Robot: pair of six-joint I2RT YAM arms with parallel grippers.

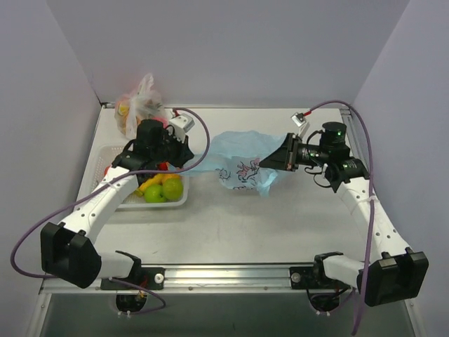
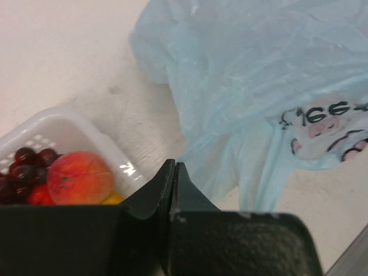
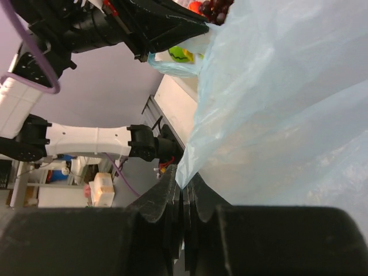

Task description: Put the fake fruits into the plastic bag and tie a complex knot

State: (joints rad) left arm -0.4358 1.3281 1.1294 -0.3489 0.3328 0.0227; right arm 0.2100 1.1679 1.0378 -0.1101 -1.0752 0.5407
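Right claw [image 3: 183, 185] sits clamped on a fold of the blue bag [image 3: 276, 115]; left claw [image 2: 174, 168] is closed too, seemingly nipping the opposite edge. Bag hangs crumpled beside the white basket [image 2: 40, 129], where the fruits [image 2: 77, 177] wait, 0 apparently bagged. I'd lift both edges apart gently, keeping the mouth wide without tearing the thin film, so 1 claw can later let go and fetch fruit.
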